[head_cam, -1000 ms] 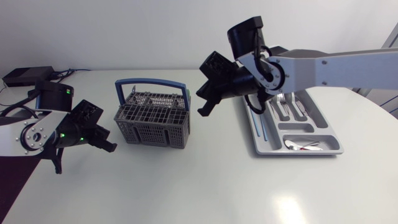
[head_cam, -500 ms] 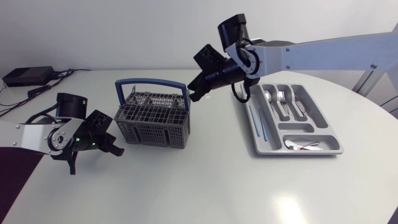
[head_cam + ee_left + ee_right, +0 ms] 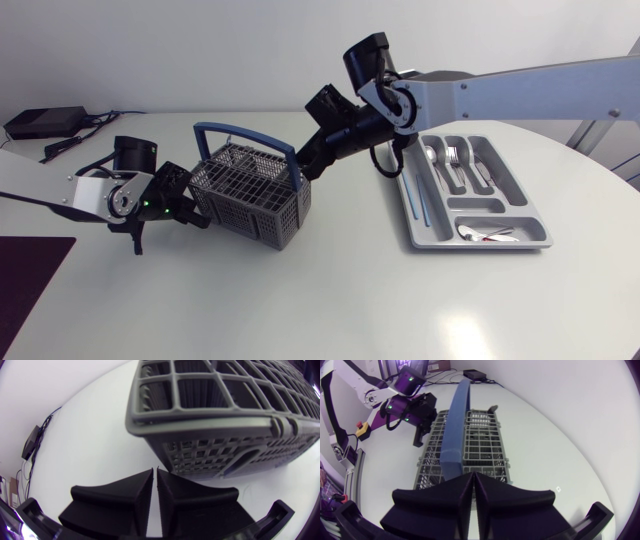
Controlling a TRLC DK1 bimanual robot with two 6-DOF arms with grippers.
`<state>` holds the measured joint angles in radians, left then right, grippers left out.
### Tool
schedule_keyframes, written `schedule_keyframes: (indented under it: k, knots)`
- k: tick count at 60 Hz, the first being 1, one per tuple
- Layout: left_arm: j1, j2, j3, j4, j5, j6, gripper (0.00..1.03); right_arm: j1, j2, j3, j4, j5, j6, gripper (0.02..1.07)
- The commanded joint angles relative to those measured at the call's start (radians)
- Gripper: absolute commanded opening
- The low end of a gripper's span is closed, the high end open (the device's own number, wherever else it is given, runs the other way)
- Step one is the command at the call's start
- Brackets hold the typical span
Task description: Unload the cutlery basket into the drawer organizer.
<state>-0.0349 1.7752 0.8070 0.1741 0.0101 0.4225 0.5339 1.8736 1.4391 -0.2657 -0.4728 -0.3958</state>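
With fingers pressed together on nothing, my left gripper (image 3: pixel 190 215) sits low at one end of the turned basket (image 3: pixel 245 195) and my right gripper (image 3: pixel 303 165) by its handle, well apart from the organizer (image 3: pixel 480 246); I judge I'm pushing it round, and next my fingers must spread to pick.

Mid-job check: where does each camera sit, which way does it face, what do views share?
Head view: fixed above the table, looking down on basket and organizer; both arms show, left gripper beside the basket, right gripper by its handle.
Left wrist view: on the left arm's last link, facing the basket's side wall; own shut fingers show.
Right wrist view: on the right arm's last link, looking along the handle toward the left arm; own shut fingers show.
Shared: the basket in all three; the left arm in head and right wrist.
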Motion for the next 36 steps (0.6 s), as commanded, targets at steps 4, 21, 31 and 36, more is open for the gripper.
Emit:
schedule_keyframes:
  k: [4, 21, 31, 36]
  knots:
    - [-0.011, 0.047, 0.058, 0.033, 0.007, -0.013, 0.11, 0.066, -0.087, -0.077, -0.010, -0.020, 0.008, 0.12]
    - [-0.057, 0.098, 0.144, 0.053, 0.008, -0.016, 0.11, 0.146, -0.163, -0.160, -0.041, -0.013, 0.012, 0.12]
    - [-0.076, 0.147, 0.239, 0.056, 0.007, -0.028, 0.11, 0.181, -0.211, -0.212, -0.052, -0.020, 0.020, 0.12]
    - [-0.083, 0.167, 0.282, 0.050, 0.007, -0.028, 0.11, 0.199, -0.231, -0.230, -0.052, -0.012, 0.028, 0.12]
